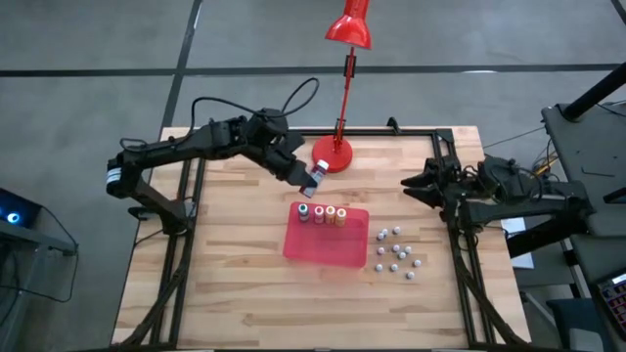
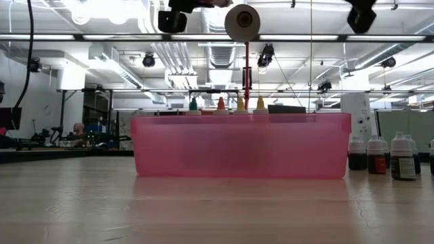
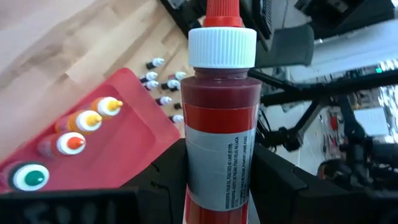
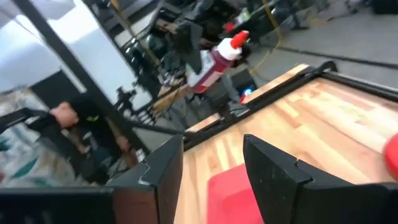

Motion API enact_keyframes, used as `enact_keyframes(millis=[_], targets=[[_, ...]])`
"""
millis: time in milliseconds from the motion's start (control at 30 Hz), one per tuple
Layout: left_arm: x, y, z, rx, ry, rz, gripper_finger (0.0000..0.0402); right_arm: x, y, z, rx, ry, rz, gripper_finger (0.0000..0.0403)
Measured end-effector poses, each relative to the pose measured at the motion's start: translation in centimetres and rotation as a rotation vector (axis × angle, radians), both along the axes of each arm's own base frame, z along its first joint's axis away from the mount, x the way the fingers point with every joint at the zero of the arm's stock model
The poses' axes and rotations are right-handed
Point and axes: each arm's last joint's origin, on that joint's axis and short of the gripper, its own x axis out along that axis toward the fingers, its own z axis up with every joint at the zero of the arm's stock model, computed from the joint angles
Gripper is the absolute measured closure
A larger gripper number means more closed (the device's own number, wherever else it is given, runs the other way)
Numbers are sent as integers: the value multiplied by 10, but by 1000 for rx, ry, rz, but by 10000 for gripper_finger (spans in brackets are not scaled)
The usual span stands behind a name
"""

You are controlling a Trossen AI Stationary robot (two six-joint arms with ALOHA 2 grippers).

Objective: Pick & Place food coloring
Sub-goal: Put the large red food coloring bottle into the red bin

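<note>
From above, a pale butcher-block wooden table (image 1: 245, 293) stands on a grey concrete floor crossed by dark seams. A shallow translucent red plastic tray (image 1: 328, 244) lies at table centre, with four small cap-topped food coloring bottles (image 1: 323, 213) lined along its twelve o'clock edge. At three o'clock from the tray sits a loose cluster of small grey-white round-topped bottles (image 1: 396, 252). A red desk lamp (image 1: 342, 88) rises from its round base at twelve o'clock. The left gripper (image 1: 311, 179) hangs just at eleven o'clock of the tray, clamped on a red-filled food coloring bottle with white collar (image 1: 317, 176). The right gripper (image 1: 411, 184) waits at two o'clock, well apart from the tray.

At table height, the tray's pink wall (image 2: 241, 146) fills the middle, green, red and yellow bottle tips showing over its rim. Dark small bottles stand at three o'clock. Beyond, an open workshop with white ceiling ducts, strip lights and benches.

The left wrist view shows the held bottle upright between the dark fingers (image 3: 280, 180), above the tray's corner and the four caps.

The right wrist view shows its own fingers (image 4: 273, 174) parted, holding nothing, over bare wood, with a person seated in the cluttered room behind.
</note>
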Motion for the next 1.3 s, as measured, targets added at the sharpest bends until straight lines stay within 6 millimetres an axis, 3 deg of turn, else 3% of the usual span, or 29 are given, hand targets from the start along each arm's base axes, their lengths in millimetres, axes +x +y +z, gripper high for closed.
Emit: enact_keyframes(millis=[300,567,833,1033,1300], targets=[[0,-7,2,43,-48,-136,281,39,4,42,7,171,152,163],[0,-9,10,100,-102,-192,281,72,5,68,-202,303,229,113],[0,-15,15,158,-149,-260,281,96,5,101,-352,332,257,94],[1,-22,15,224,-180,-318,281,110,5,123,-359,323,257,93],[2,-29,17,290,-216,-368,281,131,5,137,-333,350,270,92]])
